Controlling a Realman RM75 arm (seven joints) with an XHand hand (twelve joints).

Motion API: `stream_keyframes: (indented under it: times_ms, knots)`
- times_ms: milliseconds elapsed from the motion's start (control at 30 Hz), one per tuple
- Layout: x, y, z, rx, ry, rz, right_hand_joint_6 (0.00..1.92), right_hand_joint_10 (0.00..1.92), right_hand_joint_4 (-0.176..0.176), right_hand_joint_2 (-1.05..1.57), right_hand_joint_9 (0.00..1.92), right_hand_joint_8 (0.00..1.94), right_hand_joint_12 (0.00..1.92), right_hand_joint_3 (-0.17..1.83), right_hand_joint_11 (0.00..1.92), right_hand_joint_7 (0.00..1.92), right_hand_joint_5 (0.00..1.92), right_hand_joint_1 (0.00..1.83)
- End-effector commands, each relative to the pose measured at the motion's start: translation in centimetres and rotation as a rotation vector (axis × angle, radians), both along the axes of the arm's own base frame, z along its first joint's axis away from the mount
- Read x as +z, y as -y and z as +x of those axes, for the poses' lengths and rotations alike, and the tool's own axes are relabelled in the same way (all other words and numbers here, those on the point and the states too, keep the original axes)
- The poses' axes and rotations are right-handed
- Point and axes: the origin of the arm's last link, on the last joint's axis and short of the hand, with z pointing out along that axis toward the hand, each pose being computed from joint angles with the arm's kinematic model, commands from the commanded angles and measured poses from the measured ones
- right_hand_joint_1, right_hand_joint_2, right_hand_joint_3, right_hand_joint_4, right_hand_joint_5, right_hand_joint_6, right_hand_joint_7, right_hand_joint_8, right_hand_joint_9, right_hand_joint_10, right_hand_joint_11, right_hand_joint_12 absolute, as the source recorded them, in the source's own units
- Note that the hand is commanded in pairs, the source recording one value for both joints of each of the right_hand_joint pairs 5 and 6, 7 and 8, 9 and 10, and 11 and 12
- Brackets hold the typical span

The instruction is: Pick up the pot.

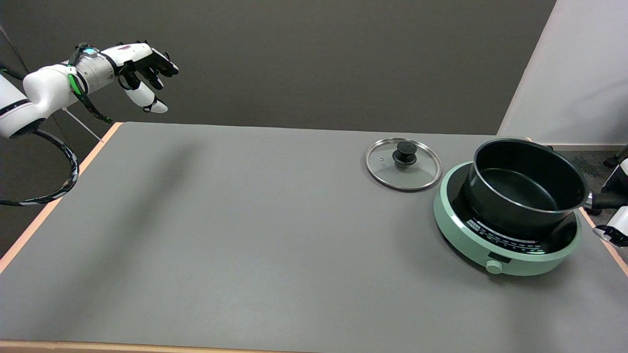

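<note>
Pot (527, 189): open, seated on green cooker (471, 235); lid (403, 163) beside.
Your right hand (613, 203) sits at its handle side, grip unclear; seat fingers firmly, then lift level.

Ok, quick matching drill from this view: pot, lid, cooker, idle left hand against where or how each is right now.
Things:
1. pot
2. glass lid
3. green cooker
4. left hand

States:
A. flat on the table, knob up
B. held in the air, upper left
C. uncovered, sitting on the cooker
D. on the table, near its right edge

Pairs: 1-C, 2-A, 3-D, 4-B
</note>
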Motion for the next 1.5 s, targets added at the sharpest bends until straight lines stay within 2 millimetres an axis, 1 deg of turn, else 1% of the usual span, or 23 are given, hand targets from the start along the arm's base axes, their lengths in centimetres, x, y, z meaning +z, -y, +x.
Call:
stream_keyframes:
  times_ms: [33, 167, 367, 400, 500, 633, 767, 967, 1067, 1100, 1200, 1267, 1433, 1500]
  knots:
    - [0.1, -0.1, -0.5, -0.016, 0.01, -0.001, 1.59, 1.59, -0.133, -0.7, 1.59, 1.59, 1.59, 1.83, 1.59, 1.59, 1.59, 1.24]
    - [-0.1, -0.4, -0.7, -0.024, 0.011, 0.002, 1.59, 1.59, -0.132, -0.7, 1.59, 1.59, 1.59, 1.83, 1.59, 1.59, 1.59, 1.23]
    - [-1.2, -1.1, -0.7, -0.04, -0.006, 0.018, 1.57, 1.57, -0.132, -0.73, 1.57, 1.57, 1.57, 1.83, 1.57, 1.57, 1.57, 1.23]
    - [-1.3, -1.3, -0.7, -0.041, -0.003, 0.019, 1.49, 1.49, -0.122, -0.86, 1.49, 1.49, 1.49, 1.83, 1.49, 1.49, 1.49, 1.23]
    - [-1.9, -1.7, -0.8, -0.048, -0.008, 0.026, 1.39, 1.39, -0.102, -0.99, 1.39, 1.39, 1.39, 1.83, 1.39, 1.39, 1.39, 1.24]
    - [-2.6, -2.1, -0.7, -0.044, -0.009, 0.028, 1.38, 1.38, -0.1, -0.99, 1.38, 1.38, 1.38, 1.83, 1.38, 1.38, 1.38, 1.24]
    - [-3.1, -2.0, -0.5, -0.042, -0.018, 0.043, 1.38, 1.38, -0.1, -0.96, 1.38, 1.38, 1.38, 1.83, 1.38, 1.38, 1.38, 1.23]
    - [-3.3, -2.5, 0.0, -0.032, -0.021, 0.035, 1.39, 1.39, -0.101, -0.92, 1.39, 1.39, 1.39, 1.83, 1.39, 1.39, 1.39, 1.23]
    - [-3.3, -2.4, 0.1, -0.027, -0.022, 0.037, 1.39, 1.39, -0.101, -0.9, 1.39, 1.39, 1.39, 1.83, 1.39, 1.39, 1.39, 1.23]
    - [-3.4, -2.3, 0.2, -0.024, -0.02, 0.038, 1.41, 1.41, -0.105, -0.87, 1.41, 1.41, 1.41, 1.83, 1.41, 1.41, 1.41, 1.22]
    - [-3.5, -1.9, 0.4, -0.009, -0.01, 0.047, 1.55, 1.55, -0.126, -0.63, 1.55, 1.55, 1.55, 1.83, 1.55, 1.55, 1.55, 1.2]
    - [-3.5, -1.5, 0.5, 0.001, -0.002, 0.051, 1.65, 1.65, -0.123, -0.5, 1.65, 1.65, 1.65, 1.83, 1.65, 1.65, 1.65, 1.21]
    - [-3.7, -0.9, 0.7, 0.006, -0.009, 0.068, 1.72, 1.72, -0.11, -0.47, 1.72, 1.72, 1.72, 1.82, 1.72, 1.72, 1.72, 1.31]
    - [-3.6, -0.9, 0.7, 0.02, 0.013, 0.06, 1.72, 1.72, -0.111, -0.45, 1.72, 1.72, 1.72, 1.72, 1.72, 1.72, 1.72, 1.34]
